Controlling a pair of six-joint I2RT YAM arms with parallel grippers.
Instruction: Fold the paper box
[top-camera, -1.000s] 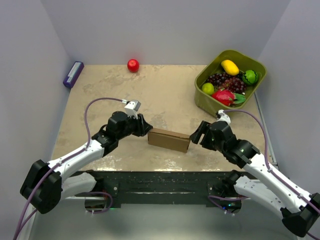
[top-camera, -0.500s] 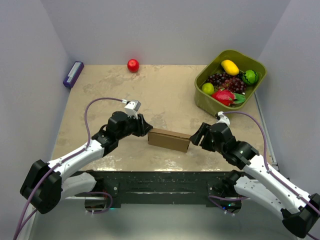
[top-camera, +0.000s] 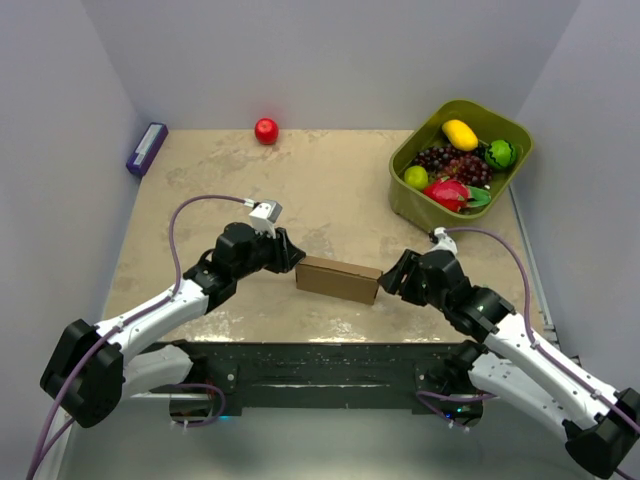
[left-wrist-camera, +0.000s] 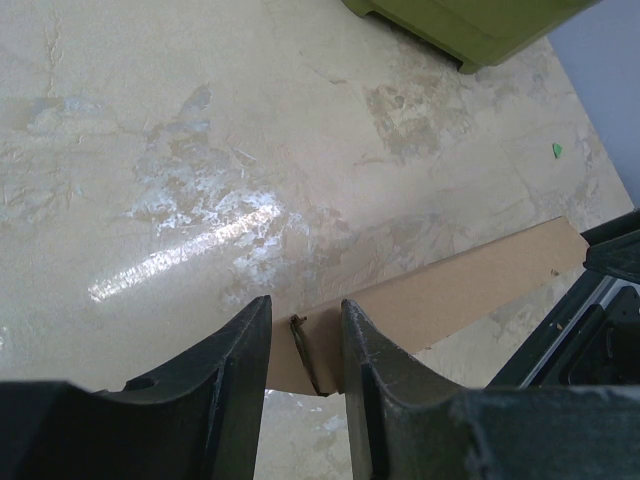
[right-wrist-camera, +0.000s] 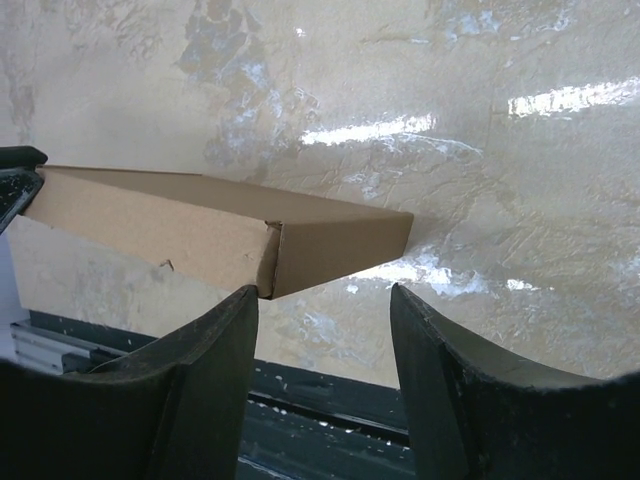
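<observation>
The paper box (top-camera: 338, 279) is a long, closed brown cardboard shape held up above the table near the front edge. My left gripper (top-camera: 295, 262) is at its left end. In the left wrist view its jaws (left-wrist-camera: 305, 320) are closed narrowly on that end of the box (left-wrist-camera: 450, 295), which fills the gap between them. My right gripper (top-camera: 385, 281) is at the box's right end. In the right wrist view it (right-wrist-camera: 322, 300) is open wide, and the box's end (right-wrist-camera: 330, 245) lies just past the fingertips, its corner close to the left finger (right-wrist-camera: 215, 340).
A green bin (top-camera: 455, 104) holding several fruits stands at the back right; its corner shows in the left wrist view (left-wrist-camera: 470, 25). A red apple (top-camera: 266, 130) lies at the back centre. A purple object (top-camera: 146, 148) lies at the back left. White walls enclose the table.
My right gripper has edged left and closer to the box's right end. The left gripper and the box have barely moved.
</observation>
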